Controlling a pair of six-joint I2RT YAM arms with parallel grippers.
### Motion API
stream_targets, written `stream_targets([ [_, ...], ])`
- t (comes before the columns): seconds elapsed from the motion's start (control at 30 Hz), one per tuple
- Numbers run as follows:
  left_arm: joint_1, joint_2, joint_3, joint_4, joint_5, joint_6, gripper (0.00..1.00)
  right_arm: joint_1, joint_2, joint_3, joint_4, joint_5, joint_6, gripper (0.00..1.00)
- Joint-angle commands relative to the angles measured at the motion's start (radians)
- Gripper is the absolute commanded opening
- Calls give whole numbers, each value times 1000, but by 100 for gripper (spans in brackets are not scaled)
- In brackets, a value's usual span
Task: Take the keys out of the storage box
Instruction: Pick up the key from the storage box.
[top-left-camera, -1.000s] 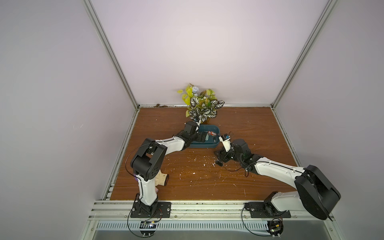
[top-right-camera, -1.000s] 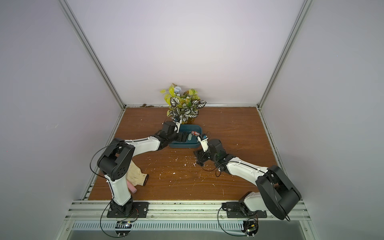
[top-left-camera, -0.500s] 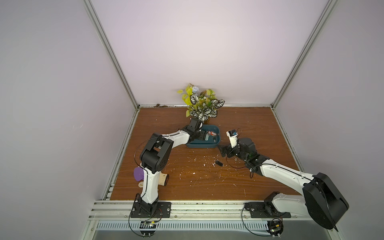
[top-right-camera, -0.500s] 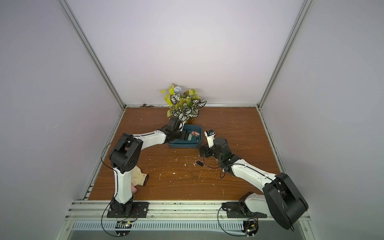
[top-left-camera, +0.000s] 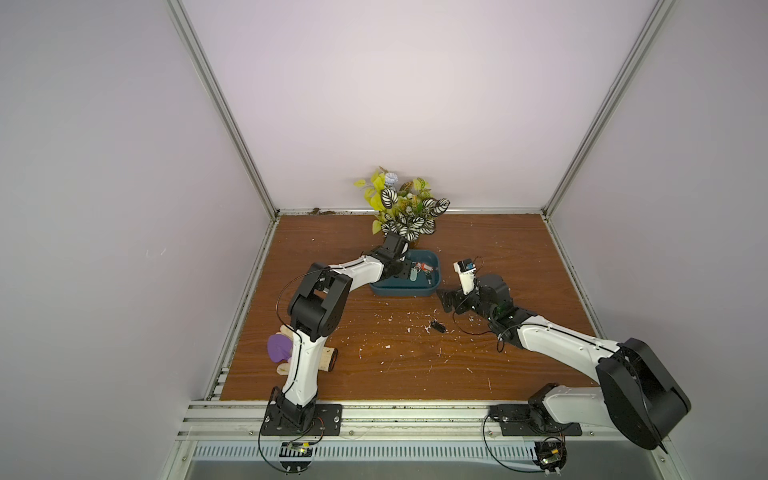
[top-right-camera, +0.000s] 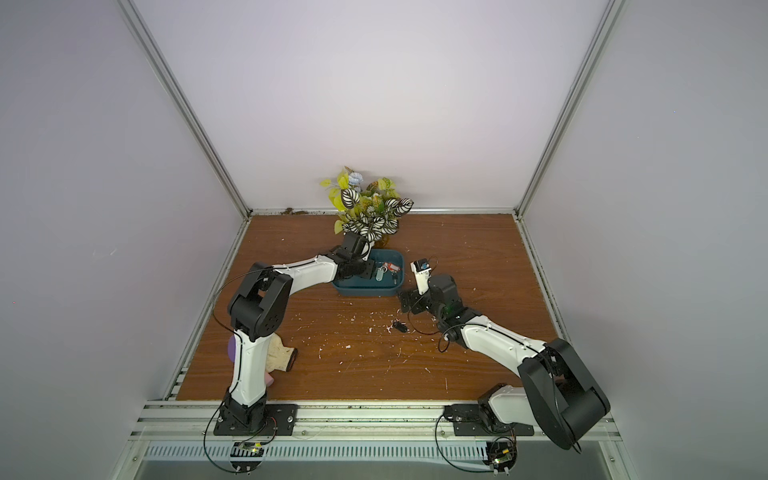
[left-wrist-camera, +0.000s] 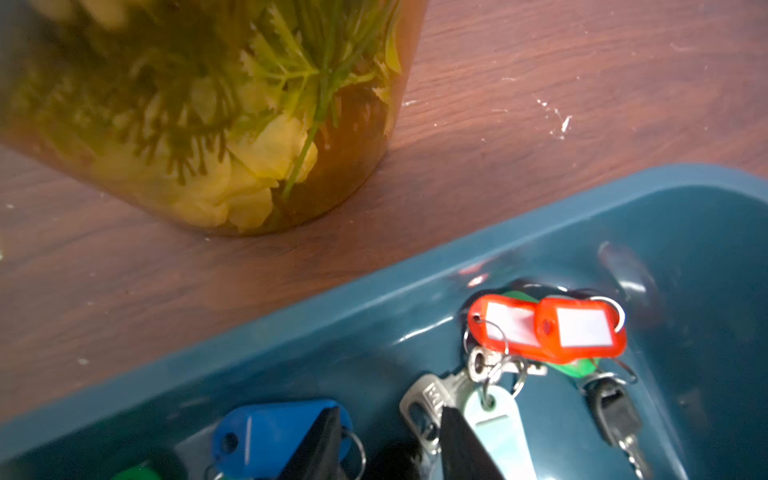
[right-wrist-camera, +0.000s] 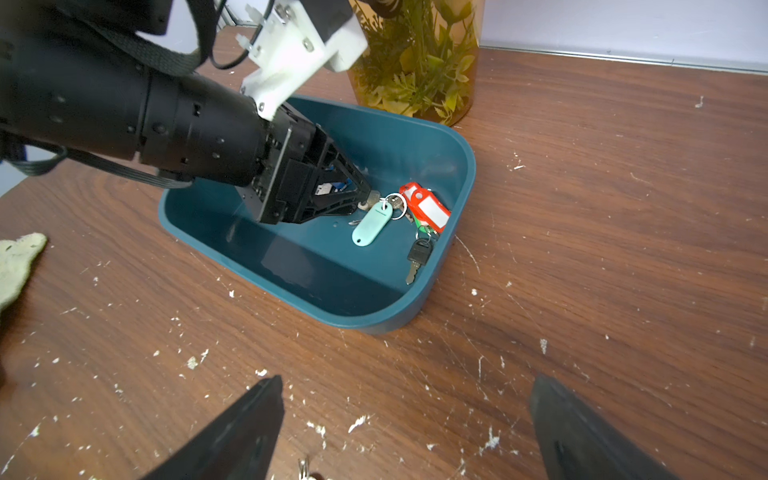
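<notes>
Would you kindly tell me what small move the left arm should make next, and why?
I would close the left gripper fully before lifting, probably. Its jaws bracket the silver key ringed to the pale tag inside the storage box, but a firm pinch is not evident; the right gripper hangs open outside.

The left claw (left-wrist-camera: 390, 419) partly hides the blue-tagged key (left-wrist-camera: 266, 432).
</notes>
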Motion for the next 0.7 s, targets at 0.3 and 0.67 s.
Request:
stream_targets([
  [0.3, -10, 24, 25, -40, 14, 1, 19, -10, -4, -2, 45, -9, 11, 100],
  [0.67, -10, -58, 14, -22, 59, -16, 0, -14, -11, -5, 44, 5, 14, 100],
])
